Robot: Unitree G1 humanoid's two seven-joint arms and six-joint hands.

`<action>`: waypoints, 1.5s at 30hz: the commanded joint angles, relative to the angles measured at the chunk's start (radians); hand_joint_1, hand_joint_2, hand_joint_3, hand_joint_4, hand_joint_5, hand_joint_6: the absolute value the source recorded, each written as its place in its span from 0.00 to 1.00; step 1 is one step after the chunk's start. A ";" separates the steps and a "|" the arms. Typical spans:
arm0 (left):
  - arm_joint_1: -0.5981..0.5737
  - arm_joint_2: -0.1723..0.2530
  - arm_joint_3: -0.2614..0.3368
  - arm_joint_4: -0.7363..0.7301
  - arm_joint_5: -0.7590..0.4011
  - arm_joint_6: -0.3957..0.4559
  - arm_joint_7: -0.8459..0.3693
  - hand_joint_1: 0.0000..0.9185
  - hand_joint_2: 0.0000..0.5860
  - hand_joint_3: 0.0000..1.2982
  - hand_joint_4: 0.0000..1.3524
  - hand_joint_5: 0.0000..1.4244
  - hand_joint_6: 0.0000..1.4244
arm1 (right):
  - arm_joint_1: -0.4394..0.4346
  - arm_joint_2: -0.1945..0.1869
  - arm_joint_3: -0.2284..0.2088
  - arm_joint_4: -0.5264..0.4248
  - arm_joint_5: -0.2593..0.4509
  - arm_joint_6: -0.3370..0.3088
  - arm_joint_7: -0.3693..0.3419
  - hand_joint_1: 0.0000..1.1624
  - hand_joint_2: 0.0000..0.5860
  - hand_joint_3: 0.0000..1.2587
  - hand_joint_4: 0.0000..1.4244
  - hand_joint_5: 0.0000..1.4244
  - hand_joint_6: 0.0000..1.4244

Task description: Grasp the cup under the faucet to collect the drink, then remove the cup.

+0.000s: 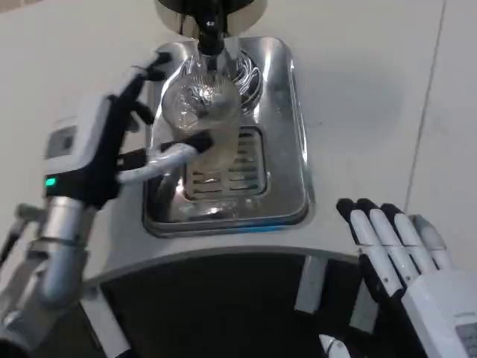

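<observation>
The clear cup (201,112) stands over the steel drip tray (287,134), directly beneath the black faucet (211,33), so the first part of the job, taking hold of the cup and having it under the spout, looks done. Whether any drink is running or has gathered inside is hard to say; the cup is see-through and throws back a lot of glare. What appears left is to let it fill and then carry it clear of the tray. The left hand (123,145) is open beside the cup, letting go of it: one white finger (168,158) curls across the front of the cup low down, while dark fingertips (153,68) stand apart from it to its left near the top, so the hand no longer grips it. The right hand (399,250) hovers above the white table (373,82) well apart from the tray, its fingers stretched out straight and close together, holding nothing.
</observation>
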 commanded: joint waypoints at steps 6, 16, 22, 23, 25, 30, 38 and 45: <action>0.314 0.133 0.129 -0.263 -0.001 0.045 0.007 0.14 0.06 0.15 0.16 0.38 0.42 | -0.162 0.048 -0.007 -0.019 0.107 0.034 0.071 0.31 0.84 0.00 0.00 0.00 0.00; 0.714 0.101 0.237 -0.719 0.034 0.204 -0.085 0.00 0.16 0.00 0.00 0.09 0.10 | -0.417 0.099 -0.015 0.066 0.282 0.109 0.136 0.31 0.86 0.00 0.00 0.00 0.00; 0.833 0.057 0.253 -0.828 0.012 0.255 -0.171 0.00 0.17 0.00 0.00 0.04 0.03 | -0.603 0.126 -0.042 0.165 0.460 0.167 0.161 0.32 0.87 0.00 0.00 0.00 0.00; 0.839 0.052 0.256 -0.832 0.010 0.255 -0.178 0.00 0.17 0.00 0.00 0.04 0.03 | -0.636 0.133 -0.042 0.178 0.482 0.177 0.163 0.32 0.87 0.00 0.00 0.00 0.00; 0.847 0.046 0.262 -0.836 0.007 0.251 -0.187 0.00 0.17 0.00 0.00 0.03 0.03 | -0.685 0.138 -0.041 0.198 0.515 0.190 0.163 0.32 0.87 0.00 0.00 0.00 0.00; 0.879 0.039 0.275 -0.837 0.000 0.225 -0.194 0.00 0.19 0.00 0.00 0.03 0.04 | -0.840 0.135 -0.055 0.297 0.619 0.200 0.167 0.32 0.88 0.00 0.00 0.00 0.00; 0.912 0.029 0.278 -0.840 0.006 0.187 -0.194 0.00 0.19 0.00 0.00 0.03 0.05 | -0.917 0.125 -0.014 0.365 0.731 0.151 0.165 0.33 0.89 0.00 0.00 0.00 0.00; 0.926 0.016 0.291 -0.847 0.017 0.165 -0.180 0.00 0.20 0.00 0.00 0.04 0.05 | -0.834 0.159 0.105 0.316 0.729 0.098 0.129 0.33 0.90 0.00 0.00 0.00 0.00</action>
